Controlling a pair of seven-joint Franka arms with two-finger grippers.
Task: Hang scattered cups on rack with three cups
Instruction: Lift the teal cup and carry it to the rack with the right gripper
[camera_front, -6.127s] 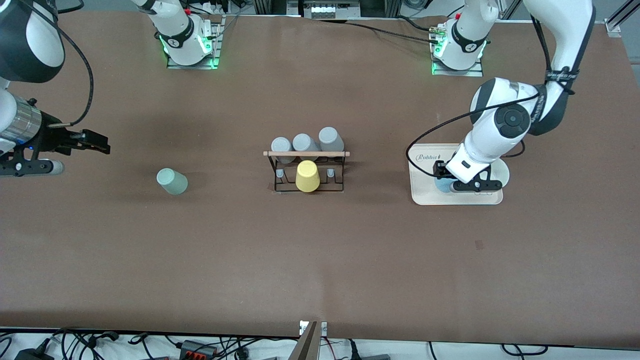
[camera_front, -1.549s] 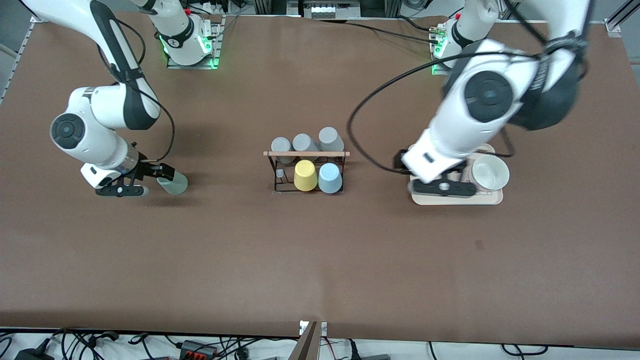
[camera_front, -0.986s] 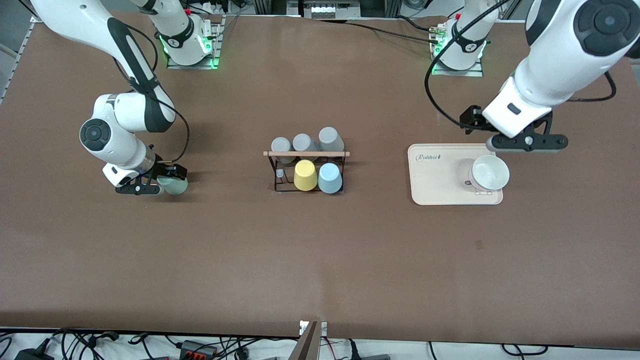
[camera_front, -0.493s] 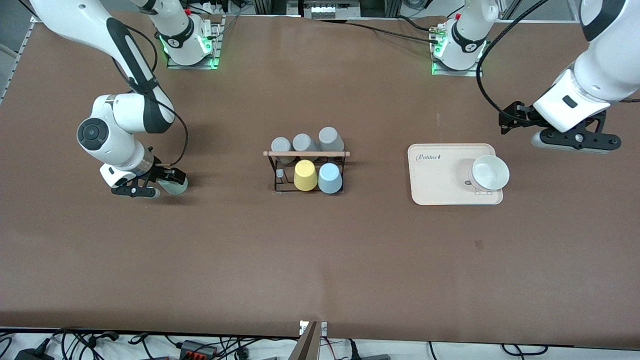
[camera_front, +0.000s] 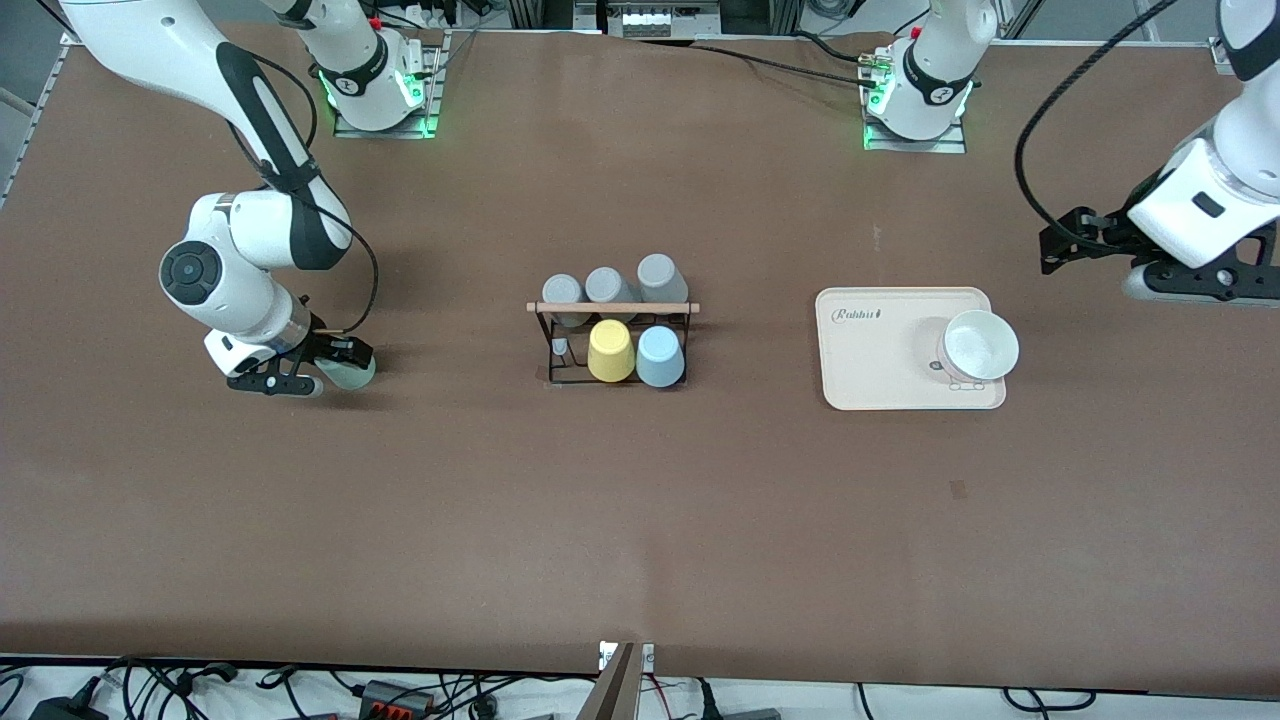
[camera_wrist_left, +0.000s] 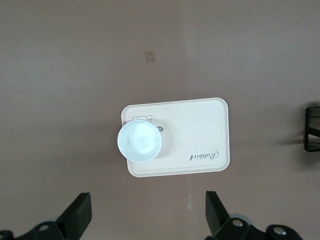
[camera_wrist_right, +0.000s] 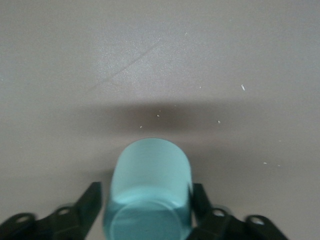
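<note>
From the front we see a brown desk (camera_front: 640, 500) with cables along its edges. The rack (camera_front: 613, 340) stands mid-desk, carrying the light blue cup (camera_front: 660, 357). Toward the right arm's end, the right pincer (camera_front: 335, 365) brackets the sage green cup (camera_front: 350, 372).

In the left wrist view, the left pincer (camera_wrist_left: 147, 225) gapes wide and empty above bare desk, beside a cream tray (camera_wrist_left: 200, 130).

In the right wrist view, the fingers (camera_wrist_right: 90, 202) flank the cup's sides.

A pale sage green cup (camera_wrist_right: 150, 192) stands upside down on the brown table (camera_wrist_right: 160, 60), its closed base facing the camera, cradled in the right gripper (camera_wrist_right: 148, 200). One black finger (camera_wrist_right: 89, 200) flanks each side of the cup, close against its wall. The cup's dark shadow spreads across the tabletop, which is flecked with pale specks.
</note>
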